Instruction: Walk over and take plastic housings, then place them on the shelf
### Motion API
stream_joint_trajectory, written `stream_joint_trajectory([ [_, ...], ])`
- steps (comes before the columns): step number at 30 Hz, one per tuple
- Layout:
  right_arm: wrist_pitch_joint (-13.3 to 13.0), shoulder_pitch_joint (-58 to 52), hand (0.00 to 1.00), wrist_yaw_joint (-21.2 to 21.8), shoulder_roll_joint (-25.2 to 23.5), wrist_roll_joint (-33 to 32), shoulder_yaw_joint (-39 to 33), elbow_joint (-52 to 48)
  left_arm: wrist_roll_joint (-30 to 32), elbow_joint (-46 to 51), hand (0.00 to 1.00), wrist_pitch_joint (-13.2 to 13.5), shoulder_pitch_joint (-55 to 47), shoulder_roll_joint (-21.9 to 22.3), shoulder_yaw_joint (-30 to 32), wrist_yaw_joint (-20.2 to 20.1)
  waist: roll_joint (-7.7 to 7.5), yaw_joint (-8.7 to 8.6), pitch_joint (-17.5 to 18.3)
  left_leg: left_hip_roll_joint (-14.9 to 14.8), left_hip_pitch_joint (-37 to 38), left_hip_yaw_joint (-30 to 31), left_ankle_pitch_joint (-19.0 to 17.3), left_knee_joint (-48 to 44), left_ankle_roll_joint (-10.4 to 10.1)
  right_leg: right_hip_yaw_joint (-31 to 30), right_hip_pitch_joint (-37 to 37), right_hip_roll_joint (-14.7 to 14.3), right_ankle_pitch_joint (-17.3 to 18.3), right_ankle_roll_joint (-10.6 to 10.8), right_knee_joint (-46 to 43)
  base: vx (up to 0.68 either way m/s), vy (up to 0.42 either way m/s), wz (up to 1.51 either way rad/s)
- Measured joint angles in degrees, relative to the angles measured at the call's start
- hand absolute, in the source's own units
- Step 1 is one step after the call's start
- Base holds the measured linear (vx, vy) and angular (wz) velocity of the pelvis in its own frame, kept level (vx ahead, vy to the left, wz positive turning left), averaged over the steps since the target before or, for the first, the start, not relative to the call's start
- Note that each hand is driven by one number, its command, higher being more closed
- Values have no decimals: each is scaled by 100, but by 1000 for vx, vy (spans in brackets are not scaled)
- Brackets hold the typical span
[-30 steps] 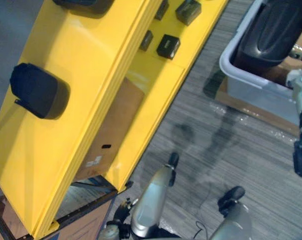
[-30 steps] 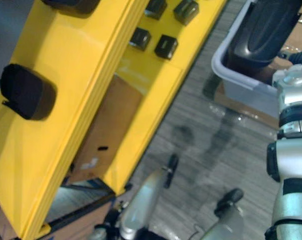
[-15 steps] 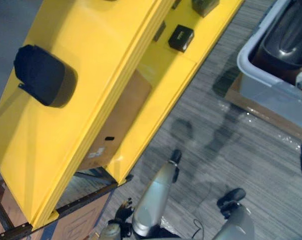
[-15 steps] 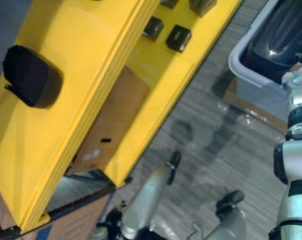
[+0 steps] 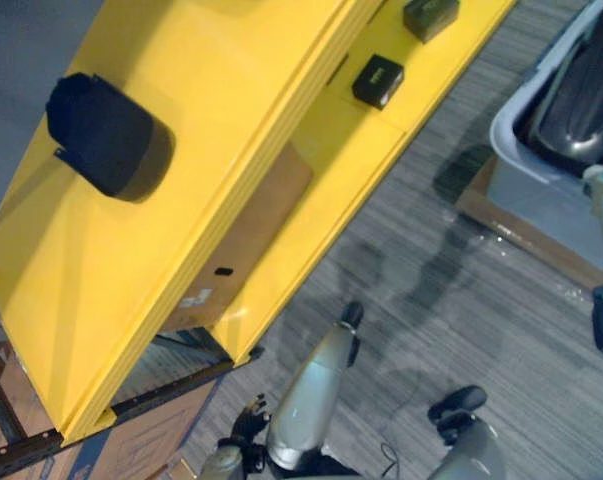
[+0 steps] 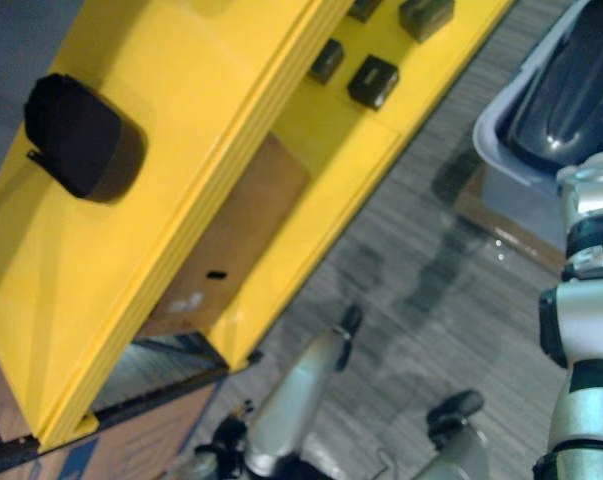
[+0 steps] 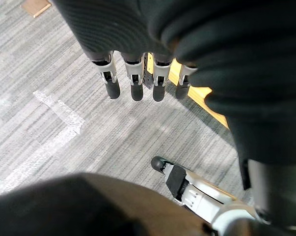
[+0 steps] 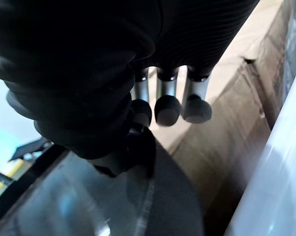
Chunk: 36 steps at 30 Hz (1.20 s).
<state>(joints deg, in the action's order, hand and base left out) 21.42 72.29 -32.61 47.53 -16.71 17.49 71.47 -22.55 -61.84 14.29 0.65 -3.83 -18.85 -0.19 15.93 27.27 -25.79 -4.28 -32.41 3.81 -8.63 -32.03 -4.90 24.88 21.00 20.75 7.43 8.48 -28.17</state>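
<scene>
Left eye view: one black plastic housing (image 5: 106,135) lies on the yellow shelf (image 5: 231,80). Another dark housing is in the grey bin (image 5: 503,130), so fetching looks unfinished. Small black boxes (image 5: 378,80) sit on the lower level, with a cardboard box (image 5: 251,235) beneath. Left wrist view: left robot hand (image 7: 133,83) has straight fingers, empty over carpet (image 7: 54,123). Right wrist view: right robot hand (image 8: 167,103) is closing on a dark housing.

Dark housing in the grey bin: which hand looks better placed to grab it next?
Probably the right. The bin with the housing stands on the robot's right, and the right hand is closing on the housing. The left hand hangs open over carpet.
</scene>
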Motion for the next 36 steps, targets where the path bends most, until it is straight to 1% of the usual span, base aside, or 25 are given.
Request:
stream_joint_trajectory([
  [3,50,10,100,5,-12,289,3,26,-7,84,0,241,-2,-14,8,9,-3,-43,-2,-3,56,10,11,53,-13,24,-41,4,27,-14,-17,1,-9,2],
  [5,100,11,100,8,-22,426,10,35,-11,232,0,274,-38,-44,12,20,-10,-79,-7,-3,91,6,13,73,-15,32,-69,10,30,-13,-21,0,0,0],
  [7,208,23,100,24,-50,501,7,124,-8,539,0,357,-88,-113,11,167,-39,-154,-27,-6,290,-44,19,168,-22,42,-223,26,30,-14,-5,10,-7,-3],
  [9,255,29,100,27,-56,655,4,126,-13,880,0,362,-153,-196,15,246,-92,-252,-66,-25,443,-98,19,227,-23,36,-324,25,36,-23,13,12,-15,-10],
  [10,265,61,100,53,-70,709,-24,124,-33,1235,0,364,-242,-294,16,253,-163,-335,-117,-52,520,-136,25,265,-31,35,-360,14,36,-24,28,-4,-12,-11],
  [11,267,60,100,76,-75,766,-82,127,-43,1363,0,351,-269,-346,11,268,-196,-385,-141,-67,545,-141,25,270,-32,37,-385,-2,36,-24,43,-13,-15,-10],
  [12,270,61,100,150,-114,857,-173,129,-131,1467,0,326,-307,-445,-10,261,-257,-487,-183,-85,577,-148,25,280,-32,40,-421,-24,36,-25,62,-11,-13,-10],
  [13,282,58,100,172,-144,887,-307,143,-243,1695,0,265,-424,-512,7,264,-373,-585,-264,-112,648,-186,35,336,-50,24,-453,-47,32,-29,96,-9,-16,-10],
  [14,303,54,100,192,-151,928,-457,151,-281,1882,0,184,-490,-639,-7,258,-436,-641,-308,-141,684,-193,41,353,-61,25,-490,-86,16,-45,142,-4,-12,-18],
  [16,328,51,100,264,-224,1083,-705,145,-404,2290,0,-91,-586,-887,-67,218,-575,-685,-401,-265,756,-314,42,355,-63,-31,-523,-194,-37,-83,223,-6,-10,-23],
  [17,330,51,100,264,-245,1084,-748,144,-407,2444,0,-236,-596,-1030,-121,177,-617,-734,-429,-288,764,-327,47,355,-71,-35,-524,-217,-47,-93,233,-12,-5,-16],
  [18,330,51,100,268,-265,1084,-797,143,-405,2517,0,-295,-603,-1103,-162,174,-631,-764,-438,-295,764,-335,53,355,-80,-44,-519,-228,-56,-97,239,-24,6,-14],
  [20,333,35,100,374,-456,1084,-967,144,-384,2785,0,-540,-615,-1340,-275,167,-671,-812,-464,-389,835,-460,56,385,-85,-186,-517,-341,-183,-125,374,-29,23,-31],
  [22,332,21,100,467,-611,1084,-1047,127,-380,2872,0,-691,-614,-1516,-321,112,-691,-927,-477,-427,836,-492,73,418,-109,-227,-507,-404,-276,-141,473,-30,32,-22],
  [23,330,-11,100,506,-642,1083,-1111,124,-380,2931,0,-732,-613,-1601,-369,110,-697,-942,-481,-440,836,-514,81,431,-117,-254,-494,-424,-301,-144,500,-59,38,-22],
  [25,308,-182,100,543,-797,1083,-1251,121,-377,3175,0,-899,-608,-1888,-442,67,-704,-971,-479,-506,842,-597,89,443,-129,-321,-469,-529,-385,-176,616,-62,22,-21],
  [28,207,-266,100,546,-1008,1081,-1350,121,-467,3368,0,-970,-516,-2250,-415,8,-711,-1062,-479,-512,820,-635,113,464,-144,-435,-369,-598,-435,-187,679,-59,14,-15],
  [29,188,-268,100,546,-1013,1082,-1349,120,-684,3620,0,-942,-463,-2256,-302,6,-711,-1089,-479,-505,791,-637,145,485,-143,-435,-341,-598,-446,-190,676,-57,11,-1],
  [30,146,-266,100,540,-1001,1084,-1348,119,-920,4119,0,-776,-88,-2166,-90,16,-718,-1110,-475,-489,716,-641,233,557,-128,-430,-261,-594,-492,-202,695,-66,2,9],
  [31,100,-252,100,523,-999,1083,-1351,121,-979,4411,0,-548,484,-1872,-18,27,-719,-1117,-475,-492,613,-630,292,573,-117,-423,-190,-599,-557,-219,699,-65,8,7],
  [32,55,-249,100,503,-1010,1082,-1350,122,-1047,4503,0,-458,815,-1728,-36,39,-719,-1123,-475,-495,571,-624,321,581,-107,-413,-163,-602,-600,-223,717,-68,31,3],
  [33,-43,-219,100,480,-1063,1082,-1346,121,-1086,4616,0,-334,1393,-1353,-134,86,-758,-1195,-478,-494,495,-627,363,586,-80,-418,-109,-597,-670,-213,761,-47,43,1],
  [34,-90,-181,100,460,-1124,1080,-1345,121,-1083,4639,0,-275,1699,-1165,-238,149,-784,-1253,-495,-486,476,-635,374,588,-68,-422,-105,-596,-715,-212,808,-52,66,-6],
  [35,-203,-168,100,316,-1178,1077,-1342,119,-1076,4648,0,-255,1935,-958,-439,225,-820,-1324,-497,-488,476,-685,381,597,-57,-443,-103,-596,-772,-207,877,-23,50,-9],
  [36,-264,-163,100,235,-1181,1078,-1340,118,-1077,4648,0,-252,1984,-866,-498,255,-828,-1352,-498,-488,484,-707,385,611,-51,-451,-102,-596,-792,-203,902,-14,52,-13],
])
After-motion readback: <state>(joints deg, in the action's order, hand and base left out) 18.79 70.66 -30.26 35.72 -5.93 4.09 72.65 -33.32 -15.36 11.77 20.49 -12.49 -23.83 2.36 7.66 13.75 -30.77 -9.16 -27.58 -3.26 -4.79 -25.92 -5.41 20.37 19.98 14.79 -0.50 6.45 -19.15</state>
